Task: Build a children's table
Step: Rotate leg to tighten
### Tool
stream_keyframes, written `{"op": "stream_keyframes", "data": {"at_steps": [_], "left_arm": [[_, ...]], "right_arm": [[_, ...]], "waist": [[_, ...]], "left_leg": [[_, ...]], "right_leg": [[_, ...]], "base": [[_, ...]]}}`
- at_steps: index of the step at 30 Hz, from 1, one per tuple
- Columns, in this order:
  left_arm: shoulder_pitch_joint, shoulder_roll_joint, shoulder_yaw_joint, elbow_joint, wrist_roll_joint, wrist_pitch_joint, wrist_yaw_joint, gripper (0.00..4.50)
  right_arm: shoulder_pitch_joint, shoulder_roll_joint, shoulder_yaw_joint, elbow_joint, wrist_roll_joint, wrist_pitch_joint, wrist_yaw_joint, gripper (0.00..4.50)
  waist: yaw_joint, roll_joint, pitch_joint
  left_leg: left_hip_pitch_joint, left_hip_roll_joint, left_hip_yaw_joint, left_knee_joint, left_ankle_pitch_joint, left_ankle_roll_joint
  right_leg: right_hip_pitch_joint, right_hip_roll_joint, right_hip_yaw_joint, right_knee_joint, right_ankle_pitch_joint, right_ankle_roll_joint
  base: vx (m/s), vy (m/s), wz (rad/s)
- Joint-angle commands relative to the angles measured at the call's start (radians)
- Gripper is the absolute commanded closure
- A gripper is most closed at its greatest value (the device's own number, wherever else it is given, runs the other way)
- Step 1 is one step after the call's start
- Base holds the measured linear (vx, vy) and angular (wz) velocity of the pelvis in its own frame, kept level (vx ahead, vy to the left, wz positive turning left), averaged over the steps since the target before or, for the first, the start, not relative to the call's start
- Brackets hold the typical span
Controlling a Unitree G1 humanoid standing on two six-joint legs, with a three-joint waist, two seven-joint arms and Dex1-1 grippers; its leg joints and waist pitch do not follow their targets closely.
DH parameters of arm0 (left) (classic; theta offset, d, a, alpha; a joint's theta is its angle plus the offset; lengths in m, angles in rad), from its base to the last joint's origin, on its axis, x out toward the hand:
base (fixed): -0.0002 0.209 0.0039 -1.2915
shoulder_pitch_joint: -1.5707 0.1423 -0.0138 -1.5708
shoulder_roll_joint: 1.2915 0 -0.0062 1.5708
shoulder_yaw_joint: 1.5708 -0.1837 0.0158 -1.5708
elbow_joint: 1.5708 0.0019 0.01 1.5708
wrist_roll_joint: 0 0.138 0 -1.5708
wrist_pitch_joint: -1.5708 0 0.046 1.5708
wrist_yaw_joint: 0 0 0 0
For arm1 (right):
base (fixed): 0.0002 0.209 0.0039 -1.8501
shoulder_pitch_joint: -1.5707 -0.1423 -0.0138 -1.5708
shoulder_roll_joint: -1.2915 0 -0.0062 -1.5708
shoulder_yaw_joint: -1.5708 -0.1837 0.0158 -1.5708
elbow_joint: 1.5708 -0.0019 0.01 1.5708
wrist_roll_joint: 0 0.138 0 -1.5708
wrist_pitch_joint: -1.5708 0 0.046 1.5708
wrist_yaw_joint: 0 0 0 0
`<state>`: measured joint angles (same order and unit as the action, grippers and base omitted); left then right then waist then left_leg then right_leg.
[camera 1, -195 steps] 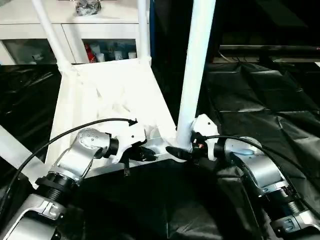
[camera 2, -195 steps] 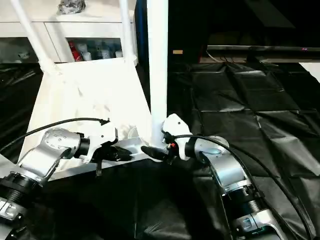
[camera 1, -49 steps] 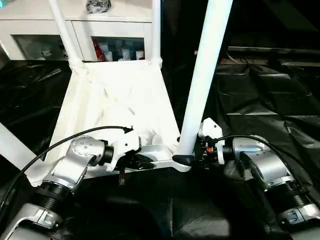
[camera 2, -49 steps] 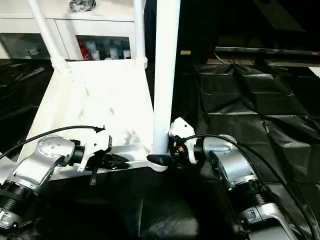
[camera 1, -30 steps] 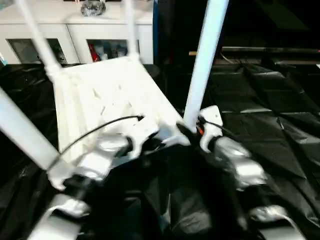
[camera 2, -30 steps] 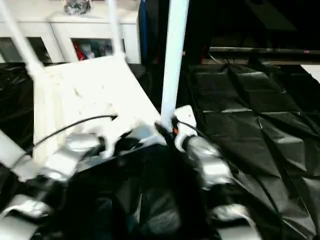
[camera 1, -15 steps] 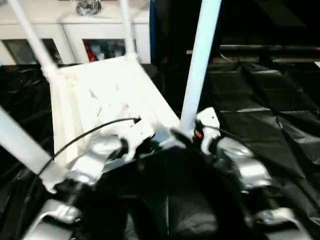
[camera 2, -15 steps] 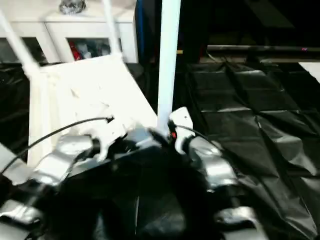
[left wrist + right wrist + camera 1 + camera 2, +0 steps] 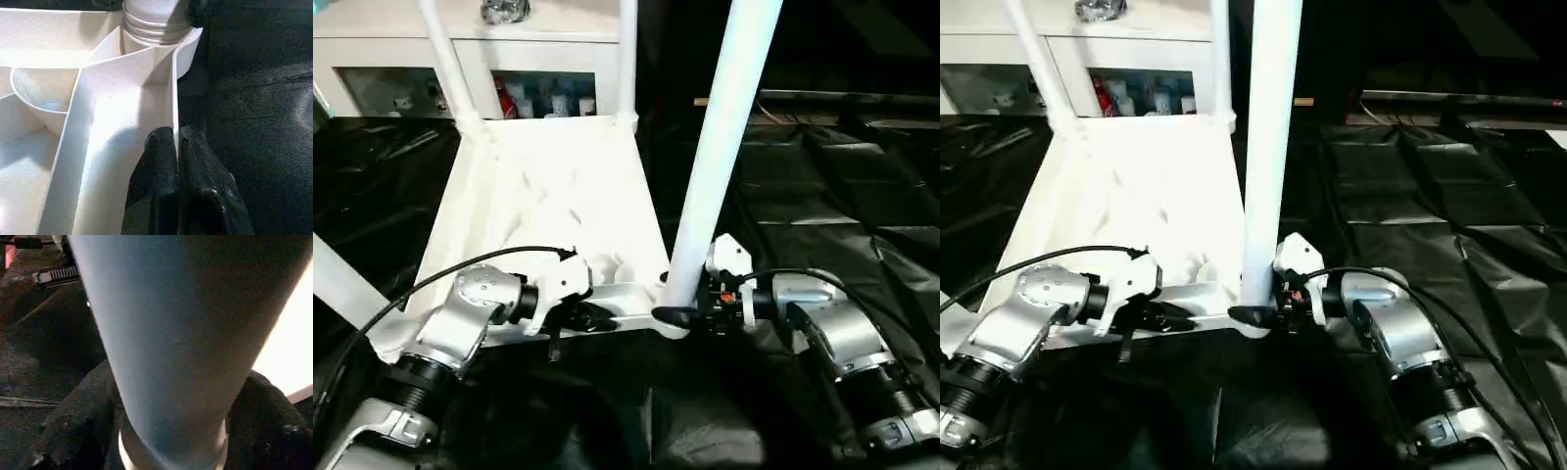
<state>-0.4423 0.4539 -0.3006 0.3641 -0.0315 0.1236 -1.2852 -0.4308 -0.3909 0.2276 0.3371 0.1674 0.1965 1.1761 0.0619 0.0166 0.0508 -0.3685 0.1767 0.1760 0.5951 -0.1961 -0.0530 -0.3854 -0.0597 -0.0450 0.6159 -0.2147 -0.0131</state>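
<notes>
Four white legs rise from the upturned tabletop (image 9: 548, 196), which lies ribbed side up on a black sheet (image 9: 822, 176) in front of a white cabinet (image 9: 509, 59). Two far legs (image 9: 445, 59) stand in the back corners, a third (image 9: 337, 279) slants away at the robot's near left, and the nearest leg (image 9: 720, 147) stands in the near right corner socket (image 9: 161, 34).

The left gripper (image 9: 176, 161) is pinched together on the thin near rim of the tabletop, one black finger either side of the wall. The right gripper (image 9: 171, 440) has its two fingers (image 9: 78, 431) spread around the base of the nearest leg, close on both flanks just above the socket; whether they press the leg or merely bracket it cannot be told.

Judging from this, the work looks close to done, with that last leg being seated. The risk lies in the leg being not fully home: a sideways tug from the right arm could lever it crooked in the socket, or drag the light tabletop across the slick sheet if the rim pinch slips.
</notes>
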Motion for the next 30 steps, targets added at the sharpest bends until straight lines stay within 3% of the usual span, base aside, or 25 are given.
{"op": "stream_keyframes", "data": {"at_steps": [1,10,13,16,17,19,21,26,27,30], "left_arm": [[-0.017,-0.014,-0.04,-0.007,-0.014,-0.017,-0.045,4.5],[-0.024,-0.044,-0.021,0.01,-0.008,-0.006,0.018,4.5],[-0.052,-0.09,0.003,0.044,0.014,0.026,0.132,4.5],[-0.076,-0.142,0.025,0.06,0.017,0.068,0.223,4.5],[-0.076,-0.142,0.025,0.06,0.017,0.068,0.223,4.5],[-0.119,-0.231,0.053,0.09,0.038,0.121,0.389,4.5],[-0.152,-0.309,0.073,0.122,0.057,0.151,0.524,4.5],[-0.16,-0.355,0.059,0.136,0.073,0.141,0.554,4.5],[-0.158,-0.354,0.053,0.133,0.072,0.138,0.542,4.5],[-0.142,-0.334,0.04,0.114,0.074,0.128,0.493,4.5]], "right_arm": [[-0.022,0.003,0.024,-0.009,0.013,0.014,0.029,1.58],[-0.005,0.024,0.027,-0.013,0.015,0.027,0.016,2.28],[0.009,0.069,0.003,0.004,0.008,0.026,-0.074,2.35],[0.012,0.131,-0.022,0.044,-0.011,0.022,-0.199,2.44],[0.012,0.131,-0.022,0.044,-0.011,0.022,-0.199,2.48],[0.009,0.236,-0.062,0.114,-0.039,0.035,-0.412,2.48],[0.002,0.321,-0.077,0.165,-0.063,0.044,-0.568,2.48],[-0.024,0.391,-0.087,0.193,-0.073,0.033,-0.626,2.48],[-0.026,0.394,-0.085,0.189,-0.066,0.029,-0.613,1.95],[-0.022,0.388,-0.089,0.163,-0.045,0.044,-0.553,1.82]], "waist": [[0.0,-0.01,-0.061],[0.0,-0.01,-0.06],[-0.001,-0.011,-0.056],[-0.006,-0.013,-0.055],[-0.008,-0.014,-0.053],[-0.015,-0.012,-0.051],[-0.021,-0.012,-0.05],[-0.028,-0.011,-0.053],[-0.027,-0.01,-0.054],[-0.028,-0.012,-0.054]], "left_leg": [[0.011,0.058,-0.013,-0.065,-0.1,0.086],[0.013,0.058,-0.013,-0.066,-0.12,0.076],[0.019,0.056,-0.012,-0.068,-0.159,0.056],[0.015,0.055,-0.014,-0.071,-0.171,0.037],[0.016,0.052,-0.016,-0.073,-0.193,0.026],[0.016,0.053,-0.015,-0.075,-0.195,0.013],[0.019,0.05,-0.021,-0.079,-0.242,-0.008],[0.013,0.049,-0.022,-0.079,-0.242,0.011],[0.013,0.049,-0.022,-0.078,-0.24,0.015],[0.011,0.05,-0.02,-0.078,-0.227,0.03]], "right_leg": [[0.044,-0.083,0.046,-0.06,-0.041,-0.269],[0.042,-0.082,0.046,-0.062,-0.058,-0.267],[0.037,-0.084,0.048,-0.073,-0.136,-0.254],[0.041,-0.086,0.049,-0.077,-0.19,-0.236],[0.039,-0.086,0.048,-0.084,-0.249,-0.218],[0.033,-0.084,0.05,-0.085,-0.269,-0.209],[0.032,-0.086,0.046,-0.097,-0.364,-0.183],[0.032,-0.085,0.049,-0.099,-0.338,-0.169],[0.031,-0.086,0.05,-0.099,-0.328,-0.17],[0.032,-0.084,0.05,-0.096,-0.287,-0.179]], "base": [[0.0,0.0,0.0],[0.0,0.0,0.0],[0.0,0.0,0.0],[0.0,0.0,0.0],[0.0,0.0,0.0],[0.0,0.0,0.0],[0.0,0.0,0.0],[0.0,0.0,0.0],[0.0,0.0,0.0],[0.0,0.0,0.0]]}}
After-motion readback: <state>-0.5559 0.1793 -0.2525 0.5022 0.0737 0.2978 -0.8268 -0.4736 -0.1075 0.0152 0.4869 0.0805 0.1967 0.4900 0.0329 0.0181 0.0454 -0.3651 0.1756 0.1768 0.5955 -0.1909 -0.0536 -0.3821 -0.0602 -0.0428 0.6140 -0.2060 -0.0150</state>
